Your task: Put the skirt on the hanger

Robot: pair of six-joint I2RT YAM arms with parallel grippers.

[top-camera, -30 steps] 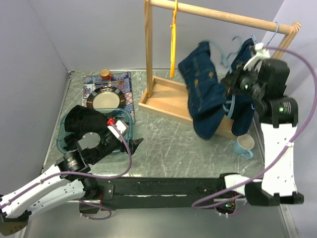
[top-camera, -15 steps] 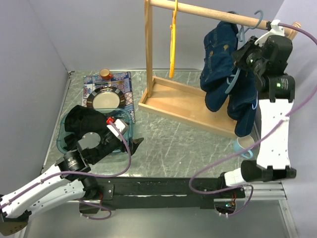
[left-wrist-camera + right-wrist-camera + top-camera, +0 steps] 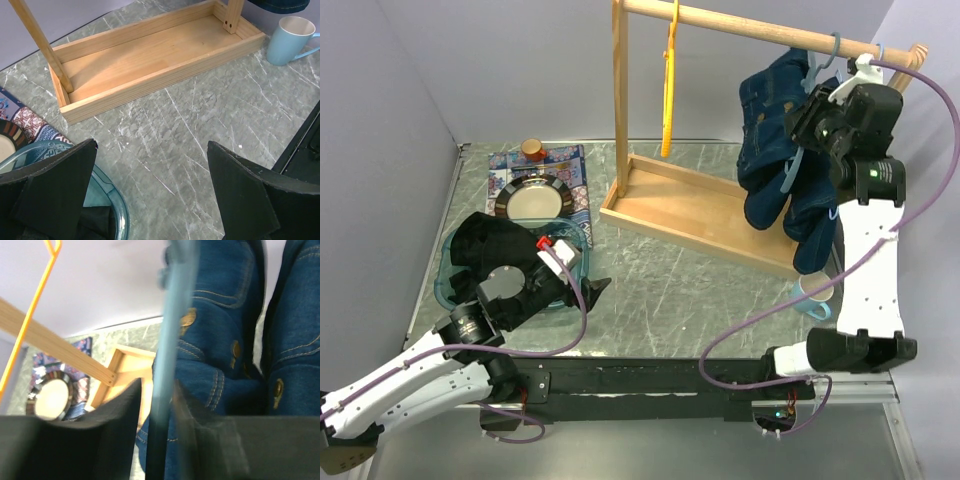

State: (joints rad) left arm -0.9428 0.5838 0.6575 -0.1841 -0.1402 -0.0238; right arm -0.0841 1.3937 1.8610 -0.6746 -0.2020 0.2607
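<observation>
A dark blue denim skirt hangs on a light blue hanger at the right end of the wooden rack's top rail. The hanger's hook sits at the rail. My right gripper is raised high and opening around the hanger. In the right wrist view the blue hanger bar runs between the fingers of my right gripper, with the skirt right behind it. My left gripper is open and empty, well above the table beside the teal bin; it also shows in the left wrist view.
An orange hanger hangs on the rail's left part. The rack's wooden base tray lies mid-table. A teal bin holds a black garment. A blue cup stands at the right. A plate lies on a patterned cloth at the back left.
My right gripper has moved the hanger and skirt over to the top rail. The left arm has not moved.
</observation>
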